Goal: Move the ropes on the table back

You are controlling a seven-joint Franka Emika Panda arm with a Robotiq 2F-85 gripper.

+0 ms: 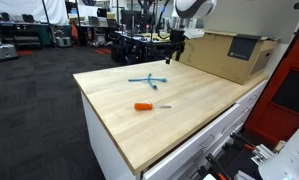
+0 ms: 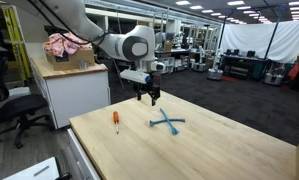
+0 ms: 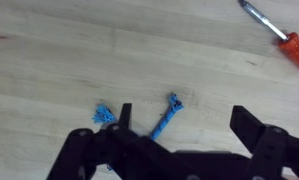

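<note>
The light-blue ropes (image 1: 144,77) lie crossed on the light wood table (image 1: 189,115), toward its far side; they also show in the other exterior view (image 2: 167,122). My gripper (image 1: 172,53) hangs open and empty above the table, just beyond the ropes toward the cardboard box, and is also seen from the other side (image 2: 149,96). In the wrist view two frayed rope ends (image 3: 167,118) lie on the wood beneath my open jaws (image 3: 189,128); the remainder of the ropes is hidden behind the gripper body.
An orange-handled screwdriver (image 1: 149,106) (image 2: 116,121) (image 3: 281,38) lies nearer the table's front. A cardboard-brown box (image 1: 229,55) stands at the table's back edge beside the arm. A second bench with pink items (image 2: 61,45) stands behind.
</note>
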